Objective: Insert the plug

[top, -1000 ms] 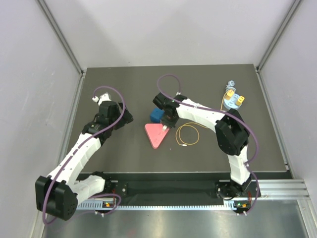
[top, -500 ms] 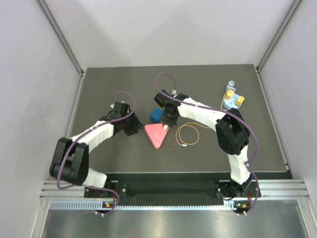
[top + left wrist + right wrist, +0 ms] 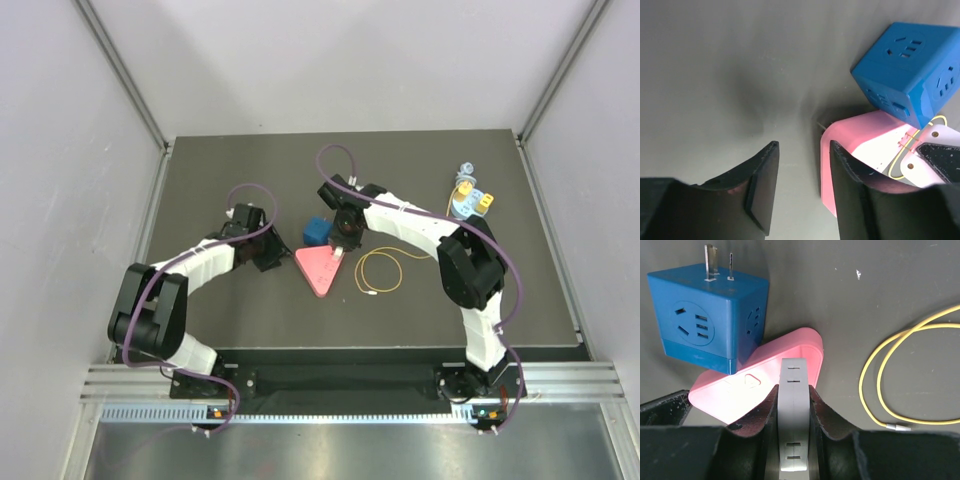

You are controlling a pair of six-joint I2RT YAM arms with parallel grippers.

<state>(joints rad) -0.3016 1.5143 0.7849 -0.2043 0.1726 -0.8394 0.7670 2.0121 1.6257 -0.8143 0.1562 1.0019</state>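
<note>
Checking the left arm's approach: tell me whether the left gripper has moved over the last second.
Yes. In the overhead view the left gripper has swung right and toward the near edge, closing on the pink triangle.

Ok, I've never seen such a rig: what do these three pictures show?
Two white robot arms are bolted to a dark table. One looks down from above; the other two come from wrist cameras. On the table lie a blue cube-shaped socket adapter, a pink triangular block, a loop of thin yellow cable and, far right, a pale blue holder with yellow pieces. The right hand grips a flat grey strip at the pink block; the left hand is open and empty beside it.
</note>
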